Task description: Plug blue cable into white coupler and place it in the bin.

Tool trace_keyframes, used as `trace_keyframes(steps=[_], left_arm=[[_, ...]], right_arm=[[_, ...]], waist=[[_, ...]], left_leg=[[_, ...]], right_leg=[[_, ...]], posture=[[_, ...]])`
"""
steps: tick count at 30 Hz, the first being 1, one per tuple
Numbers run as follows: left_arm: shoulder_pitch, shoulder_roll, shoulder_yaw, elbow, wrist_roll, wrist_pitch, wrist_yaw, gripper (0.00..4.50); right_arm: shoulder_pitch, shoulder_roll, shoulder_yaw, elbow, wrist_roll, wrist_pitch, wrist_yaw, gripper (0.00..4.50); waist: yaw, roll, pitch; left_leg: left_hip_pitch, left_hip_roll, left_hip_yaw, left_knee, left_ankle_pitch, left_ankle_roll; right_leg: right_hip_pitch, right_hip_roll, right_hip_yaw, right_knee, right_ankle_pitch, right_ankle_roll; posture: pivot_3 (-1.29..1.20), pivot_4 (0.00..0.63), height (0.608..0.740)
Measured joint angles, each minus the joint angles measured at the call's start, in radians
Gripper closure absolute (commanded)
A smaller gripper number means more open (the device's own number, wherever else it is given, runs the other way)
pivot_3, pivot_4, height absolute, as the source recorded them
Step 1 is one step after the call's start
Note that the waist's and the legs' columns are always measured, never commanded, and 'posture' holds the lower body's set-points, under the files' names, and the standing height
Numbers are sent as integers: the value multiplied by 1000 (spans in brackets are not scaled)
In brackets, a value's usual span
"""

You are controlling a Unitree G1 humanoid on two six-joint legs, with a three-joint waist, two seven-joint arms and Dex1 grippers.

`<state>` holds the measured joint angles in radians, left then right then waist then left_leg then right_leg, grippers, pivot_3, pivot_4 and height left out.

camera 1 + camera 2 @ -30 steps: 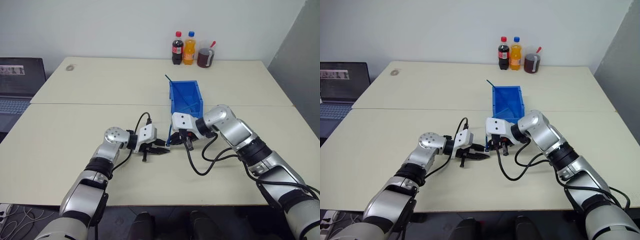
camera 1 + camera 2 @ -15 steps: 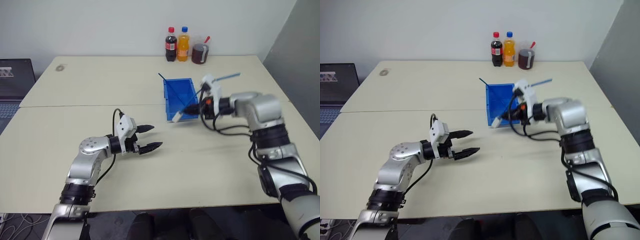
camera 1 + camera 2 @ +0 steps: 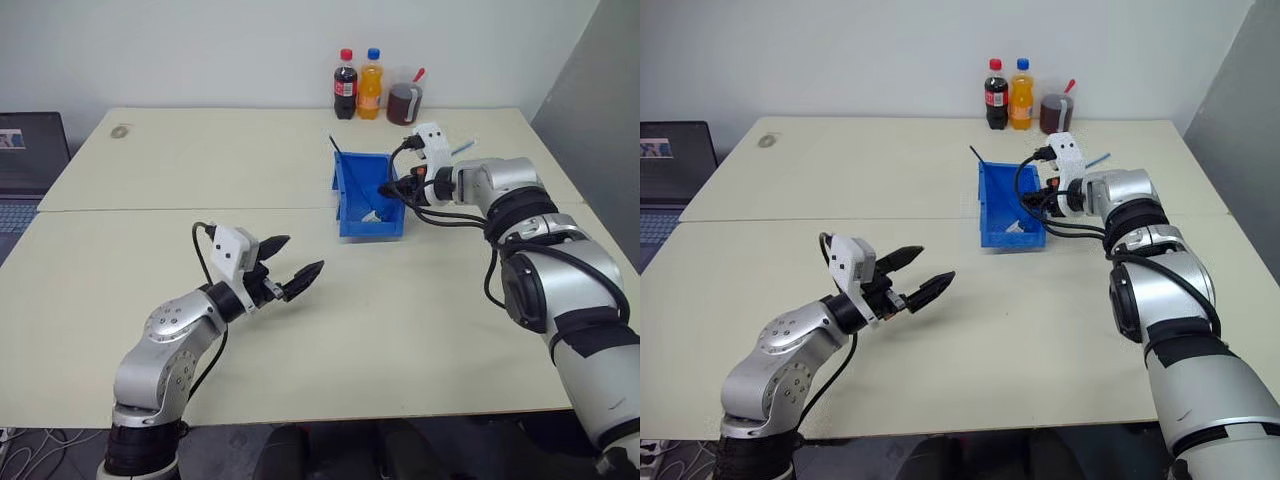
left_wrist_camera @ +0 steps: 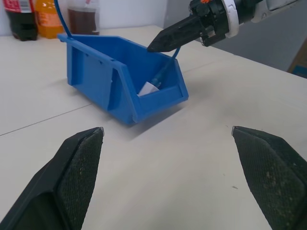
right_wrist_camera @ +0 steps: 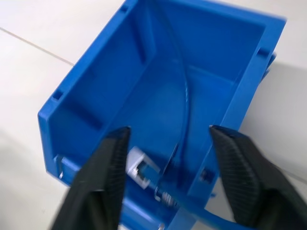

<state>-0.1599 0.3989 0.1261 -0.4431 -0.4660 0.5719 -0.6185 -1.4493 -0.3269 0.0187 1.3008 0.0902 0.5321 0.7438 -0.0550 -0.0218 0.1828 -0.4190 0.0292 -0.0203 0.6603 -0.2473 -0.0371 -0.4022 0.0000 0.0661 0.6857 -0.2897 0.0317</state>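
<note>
The blue bin (image 3: 372, 230) stands mid-table, right of centre. The white coupler (image 3: 372, 214) lies inside it near the low front lip, and in the right wrist view the coupler (image 5: 138, 168) sits just below my fingers. The blue cable (image 4: 162, 75) rises from the coupler towards my right gripper (image 3: 391, 187), which hangs over the bin's right side, open, with nothing pinched between its fingertips. A light-blue end (image 3: 463, 148) pokes out past the right wrist. Near the table's front left my left gripper (image 3: 305, 251) is open, empty and raised off the table.
A darker blue strand (image 3: 335, 146) sticks up from the bin's far left corner. At the table's far edge stand a cola bottle (image 3: 345, 85), an orange bottle (image 3: 372, 82) and a dark drink cup (image 3: 405, 103). A laptop (image 3: 30, 150) sits far left.
My right gripper carried the cable and dangling coupler from the bin's front to over the bin and opened; the coupler now lies inside. My left gripper opened, rose and drew back.
</note>
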Motion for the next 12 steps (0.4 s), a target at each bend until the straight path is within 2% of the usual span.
trace_keyframes(steps=[2, 3, 8, 12], left_arm=[[7, -3, 8, -13, -3, 5, 28, 0], [11, -5, 12, -17, -3, 5, 45, 0], [35, -10, 41, -19, -3, 5, 110, 0], [68, -9, 72, -19, -3, 22, 157, 0]], right_arm=[[-7, 2, -8, 10, -2, -13, -10, 151], [-11, 2, -13, 11, -3, -15, -15, 32], [-22, -35, -17, -8, -25, -27, 12, 32], [13, -106, -20, -160, -20, 45, 79, 32]], waist=[[1, 0, 0], [1, 0, 0], [1, 0, 0], [4, 0, 0]], left_leg=[[-1, 0, 0, 0, 0, 0], [-1, 0, 0, 0, 0, 0], [-1, -1, 1, 0, 0, 0], [-1, 0, 1, 0, 0, 0]], right_leg=[[-1, 0, 0, 1, 0, 0], [-2, 0, 0, 2, 0, 0], [-2, 0, 0, 3, 0, 0], [-2, 0, 0, 2, 0, 0]], posture=[[0, 150, 740], [0, 150, 740], [0, 150, 740], [0, 150, 740]])
